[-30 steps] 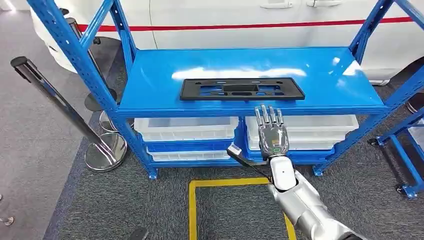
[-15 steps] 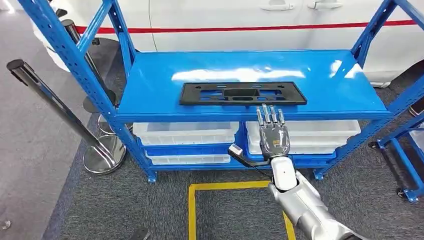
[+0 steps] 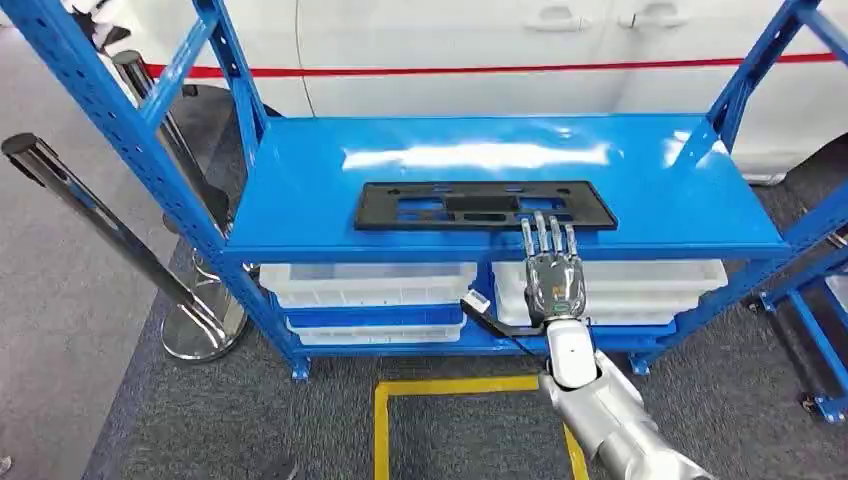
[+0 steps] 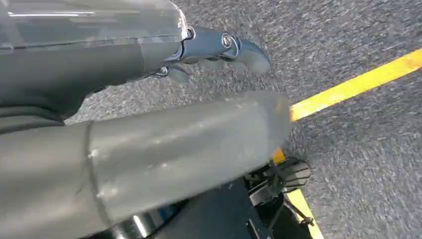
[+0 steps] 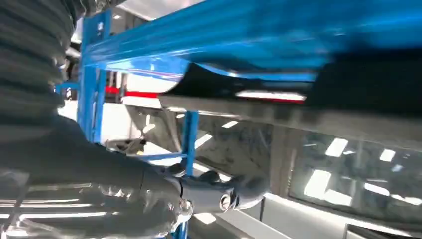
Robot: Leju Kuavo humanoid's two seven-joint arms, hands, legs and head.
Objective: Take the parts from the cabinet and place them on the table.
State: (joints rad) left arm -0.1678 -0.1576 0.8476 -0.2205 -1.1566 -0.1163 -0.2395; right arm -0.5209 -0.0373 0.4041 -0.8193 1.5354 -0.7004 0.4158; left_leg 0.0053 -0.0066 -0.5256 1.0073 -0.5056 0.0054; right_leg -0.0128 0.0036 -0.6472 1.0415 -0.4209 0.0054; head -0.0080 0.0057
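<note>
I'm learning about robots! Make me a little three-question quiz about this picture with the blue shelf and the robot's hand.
1. True or false: the black part lies flat on the top blue shelf.
2. What is the right hand holding? A) the black part B) a white bin C) nothing
3. Fill in: the white bins sit ____ the top shelf.

Key:
1. True.
2. C: its fingers are straight and apart, reaching toward the part's front edge.
3. Under, on the lower levels.
</note>
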